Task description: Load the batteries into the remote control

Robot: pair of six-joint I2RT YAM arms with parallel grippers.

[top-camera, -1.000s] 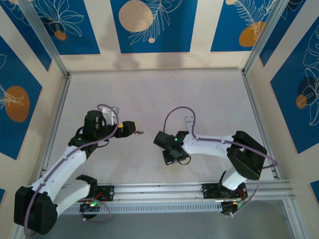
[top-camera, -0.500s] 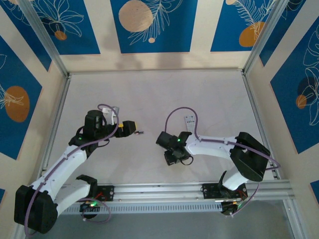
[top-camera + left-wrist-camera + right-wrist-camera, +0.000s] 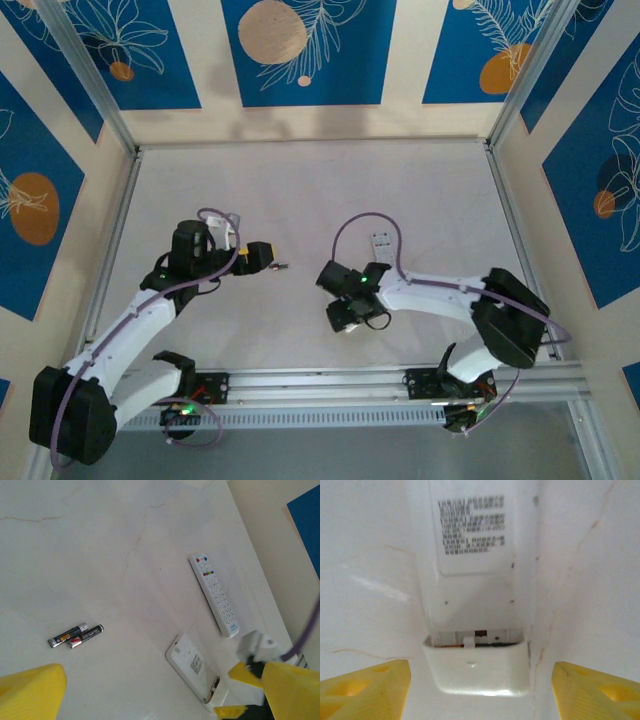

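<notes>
A white bench [image 3: 300,190] sits boxed in by cream walls with blue leaf-patterned panels [image 3: 300,50]. On it lies a white face-down remote control [image 3: 192,665] with a printed label on its back. The battery compartment [image 3: 472,637], at the end under the right hand [image 3: 342,316], stands open, and a metal contact and a small white clip show in its opening. That hand hangs above the remote's end, open. Its yellow fingers [image 3: 367,690] are spread wide to either side and touch nothing.

Two slim dark batteries with silver ends [image 3: 76,635] lie close side by side on the bare bench, outside the compartment and well apart from the face-down remote. The left hand [image 3: 270,258] is near them, open and holding nothing. A second white remote control [image 3: 215,595], buttons up, lies beyond the first and apart from it.
</notes>
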